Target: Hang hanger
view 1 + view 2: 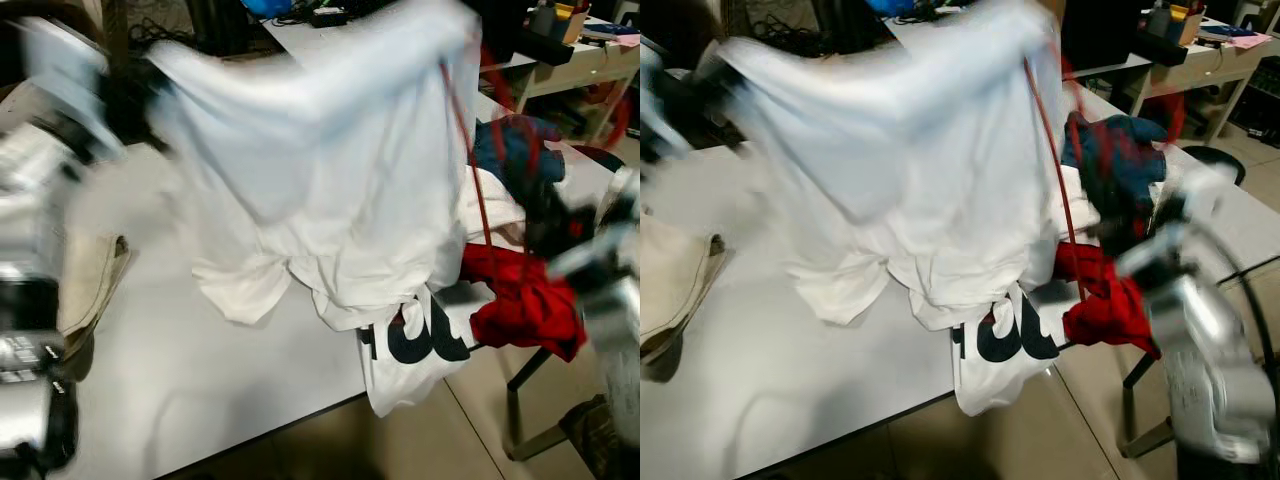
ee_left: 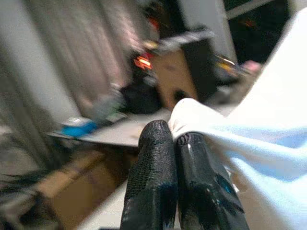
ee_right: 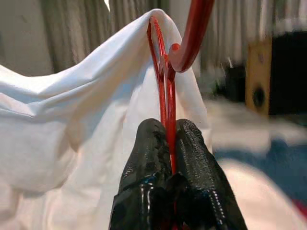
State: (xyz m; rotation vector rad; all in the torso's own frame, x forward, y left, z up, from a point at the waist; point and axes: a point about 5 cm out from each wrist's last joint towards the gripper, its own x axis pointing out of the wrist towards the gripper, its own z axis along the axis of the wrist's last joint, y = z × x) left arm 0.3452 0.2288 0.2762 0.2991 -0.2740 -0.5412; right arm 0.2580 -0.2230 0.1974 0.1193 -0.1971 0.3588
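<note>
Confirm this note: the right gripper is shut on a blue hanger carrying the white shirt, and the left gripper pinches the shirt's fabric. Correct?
Not quite. The hanger is red, not blue, as the right wrist view shows. The rest stands: the right gripper is shut on it, and the left gripper pinches the white shirt.

Two head cameras side by side looking forward and down over the table (image 1: 200, 380), both sharing the lifted white shirt (image 1: 910, 160), each wrist camera close behind its closed black fingers, left (image 2: 180, 187) facing the room, right (image 3: 168, 182) facing the hanger (image 3: 165, 91)
</note>
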